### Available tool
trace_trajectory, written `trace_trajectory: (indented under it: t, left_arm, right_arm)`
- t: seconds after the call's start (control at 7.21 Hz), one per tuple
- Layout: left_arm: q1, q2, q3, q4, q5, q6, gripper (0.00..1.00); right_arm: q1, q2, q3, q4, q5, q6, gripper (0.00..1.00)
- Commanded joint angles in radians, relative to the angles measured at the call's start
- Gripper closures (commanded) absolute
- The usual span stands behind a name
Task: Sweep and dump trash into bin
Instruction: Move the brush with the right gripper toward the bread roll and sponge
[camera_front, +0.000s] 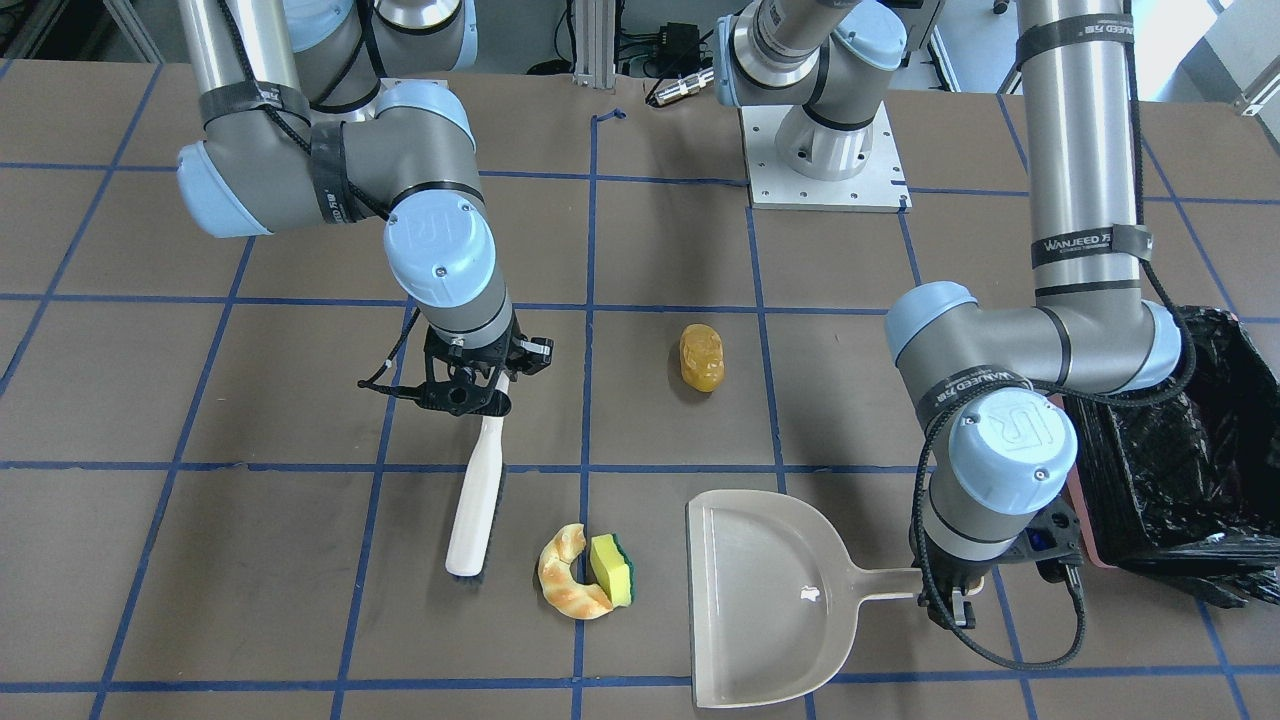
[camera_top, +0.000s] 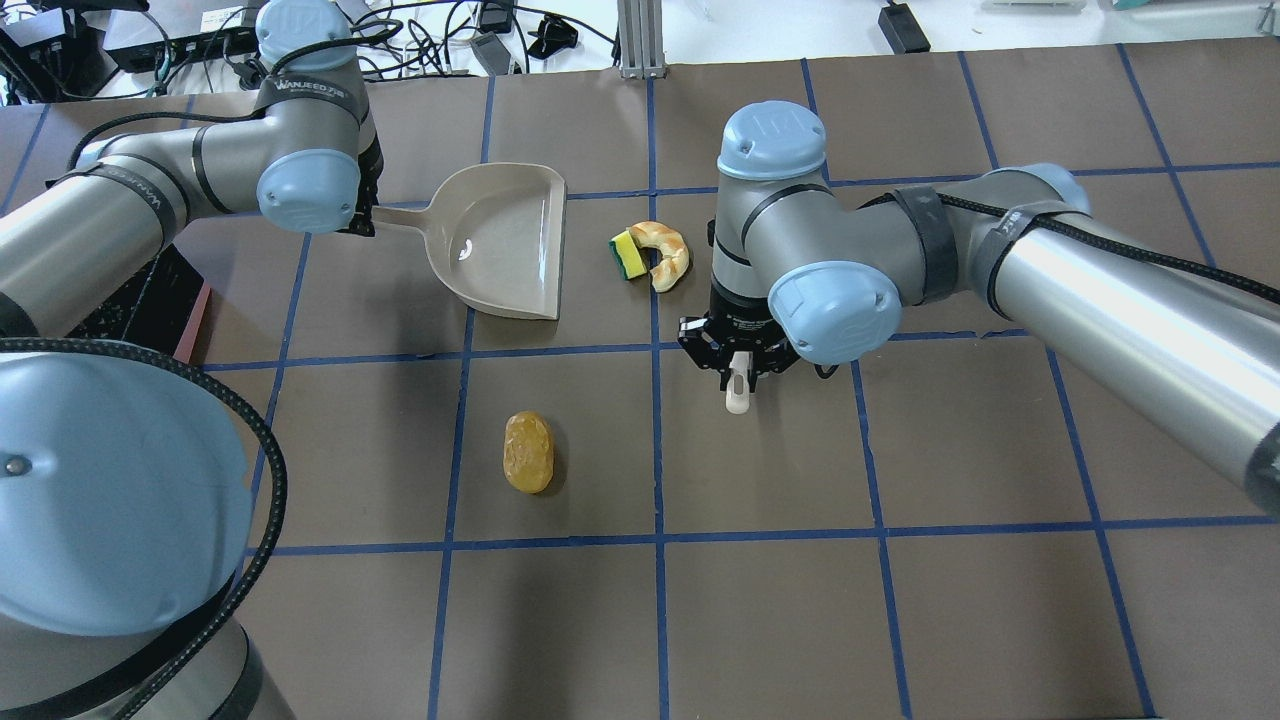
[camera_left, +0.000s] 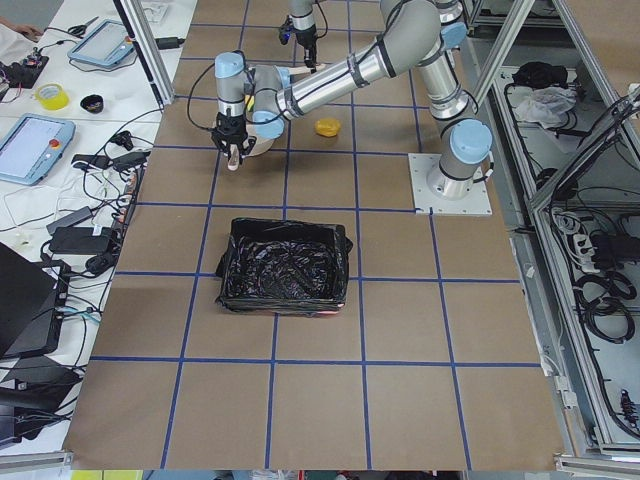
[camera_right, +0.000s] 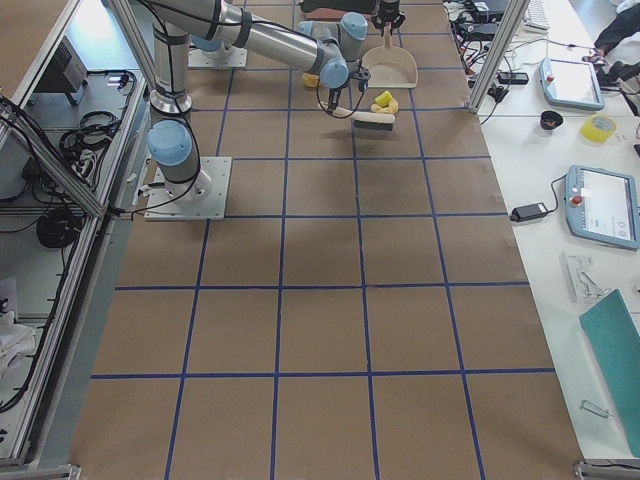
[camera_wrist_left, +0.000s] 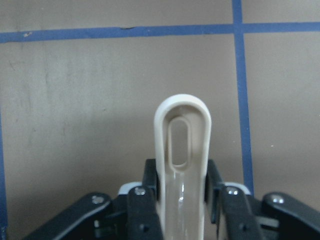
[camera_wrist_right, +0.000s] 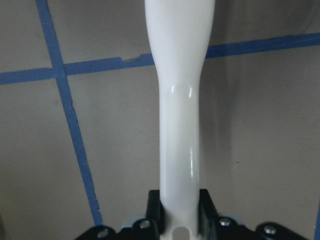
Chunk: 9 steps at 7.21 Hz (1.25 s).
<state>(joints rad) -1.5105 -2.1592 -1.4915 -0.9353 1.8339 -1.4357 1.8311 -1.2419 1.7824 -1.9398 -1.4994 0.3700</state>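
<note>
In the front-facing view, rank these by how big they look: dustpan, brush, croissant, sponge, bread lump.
1. dustpan, clearly the largest
2. brush, long but narrow
3. croissant
4. sponge and bread lump look about alike, so I won't rank one over the other

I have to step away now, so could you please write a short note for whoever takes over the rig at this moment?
Left gripper: shut on the dustpan handle.
Right gripper: shut on the brush handle.
Croissant and sponge lie together between brush and dustpan; bread lump sits apart, nearer the robot.
Bin stands on the robot's left, past the dustpan handle.
Done: tools grasped. Left: sweep all three in, then dump.
</note>
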Motion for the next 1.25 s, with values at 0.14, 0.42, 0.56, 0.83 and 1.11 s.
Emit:
trace_trajectory:
  t: [0.14, 0.42, 0.56, 0.83, 1.11]
  left_arm:
    - [-0.022, -0.011, 0.01, 0.001, 0.047, -0.006, 1.0]
    - [-0.026, -0.021, 0.031, 0.001, 0.048, -0.012, 1.0]
    - [-0.034, -0.024, 0.031, 0.001, 0.062, -0.028, 1.0]
    - [-0.04, -0.03, 0.039, 0.001, 0.067, -0.029, 1.0]
    - [-0.042, -0.031, 0.04, 0.001, 0.067, -0.032, 1.0]
  right_arm:
    - [0.005, 0.004, -0.017, -0.001, 0.074, 0.021, 1.0]
    - [0.008, 0.019, -0.024, -0.001, 0.125, 0.021, 1.0]
    - [0.013, 0.028, -0.031, -0.001, 0.16, 0.02, 1.0]
    - [0.045, 0.054, -0.052, -0.005, 0.171, 0.021, 1.0]
    - [0.109, 0.097, -0.116, -0.007, 0.264, 0.021, 1.0]
